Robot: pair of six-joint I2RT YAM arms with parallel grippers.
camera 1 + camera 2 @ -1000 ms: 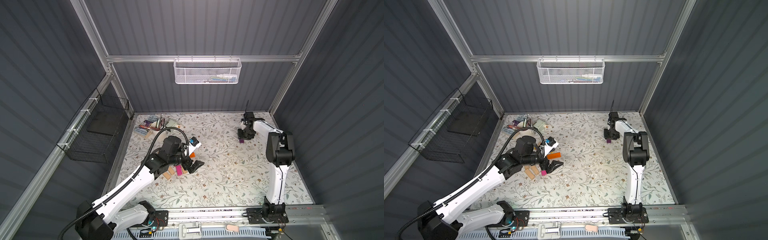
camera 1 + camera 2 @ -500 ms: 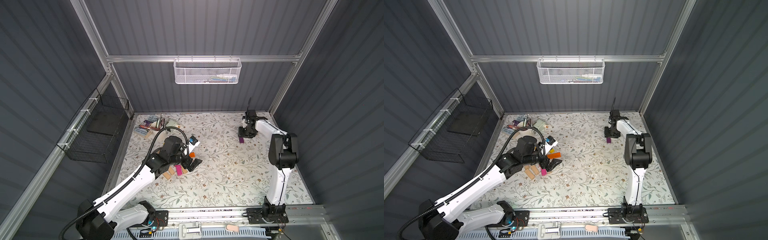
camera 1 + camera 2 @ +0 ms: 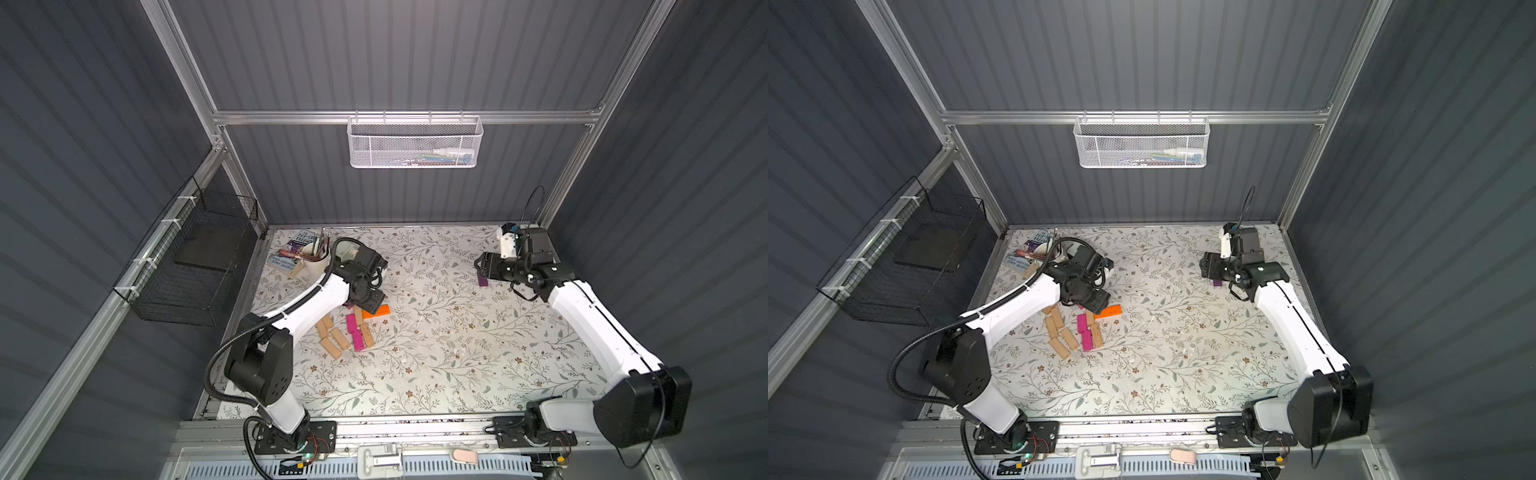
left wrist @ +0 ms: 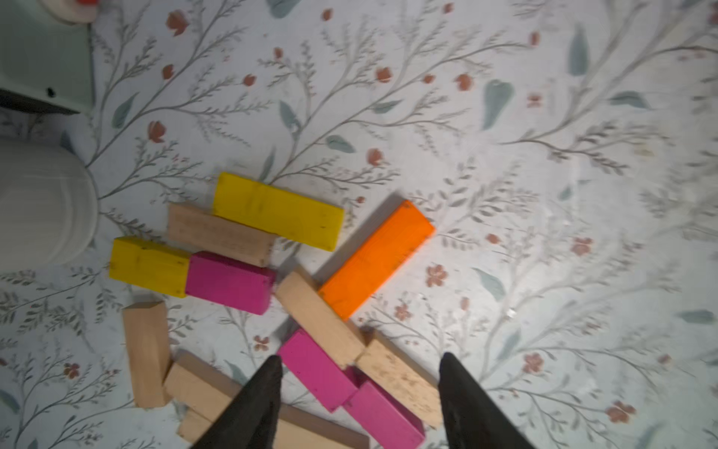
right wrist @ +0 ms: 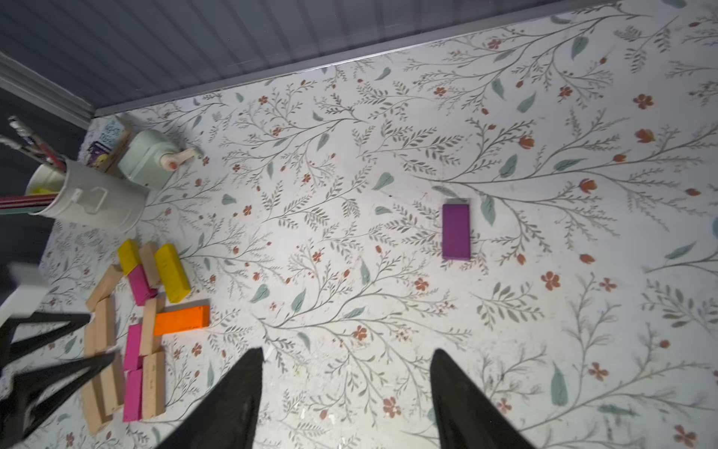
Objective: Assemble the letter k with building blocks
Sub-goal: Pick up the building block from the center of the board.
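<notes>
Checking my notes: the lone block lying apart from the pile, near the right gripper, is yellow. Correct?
No. The lone block is purple, not yellow, as the right wrist view shows. It does lie apart from the pile, near the right gripper.

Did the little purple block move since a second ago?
No. The small flat purple wooden block lies just as far from the grey back wall as before.

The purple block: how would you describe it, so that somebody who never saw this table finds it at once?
Look at the floral table, toward its back edge beside the right arm. There the purple block lies flat and alone. All other blocks crowd together near the left arm, and none of them is purple.
</notes>
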